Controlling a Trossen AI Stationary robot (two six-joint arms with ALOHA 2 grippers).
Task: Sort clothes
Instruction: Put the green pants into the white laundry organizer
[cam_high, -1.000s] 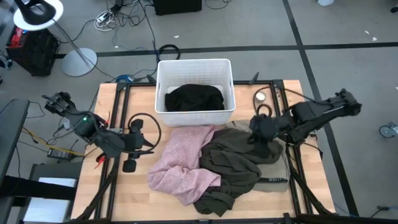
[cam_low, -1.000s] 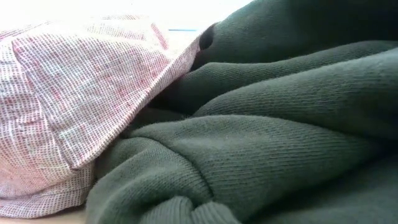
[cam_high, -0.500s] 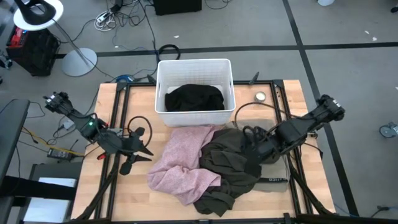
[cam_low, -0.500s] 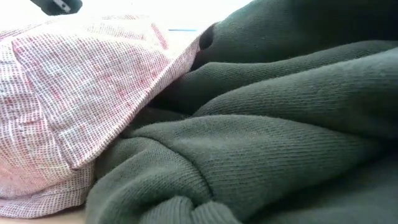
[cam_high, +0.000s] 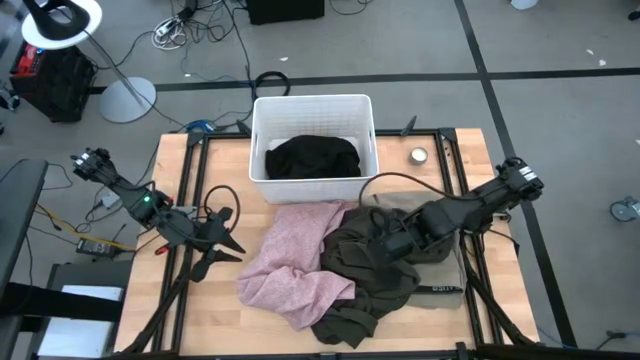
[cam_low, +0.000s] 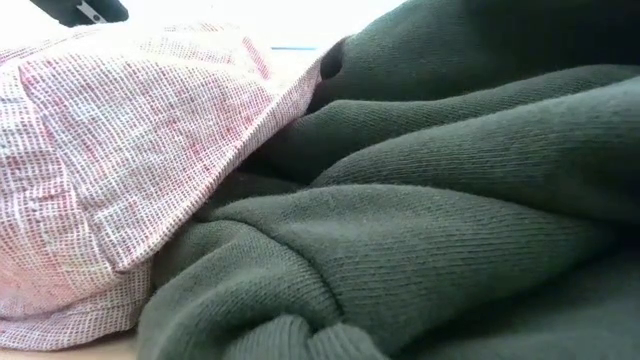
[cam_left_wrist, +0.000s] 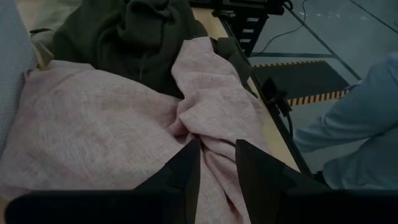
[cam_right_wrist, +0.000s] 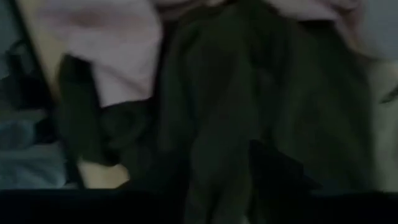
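Clothes lie heaped mid-bench in front of the white bin (cam_high: 313, 108): the olive-brown garment (cam_high: 372, 262) spreads to the right half of the heap, the pale pink garment (cam_high: 296, 260) overlaps its left edge, and a black garment (cam_high: 312, 156) sits inside the bin. A strip of light grey-beige fabric (cam_high: 447, 276) shows under the olive one at its right edge.

The right gripper (cam_high: 388, 238) has come down and forward above the olive-brown garment since a second ago, when it hung higher and further right over the heap's right edge; half a second ago it was partway there. Its jaws now hang over the upper middle folds of that garment, part open and still opening. In the right wrist view the dark olive cloth (cam_right_wrist: 249, 106) fills the space just ahead of the jaws, with pink fabric (cam_right_wrist: 112, 43) beyond.

The left gripper (cam_high: 222, 246) has shifted slightly toward the heap over the same second. Its jaws are spread, and in the left wrist view the fingers (cam_left_wrist: 186, 171) point at the pink garment (cam_left_wrist: 106, 124) just ahead, with a narrow gap between them.

A small round metal item (cam_high: 418, 155) lies on the bench (cam_high: 215, 300) right of the bin.
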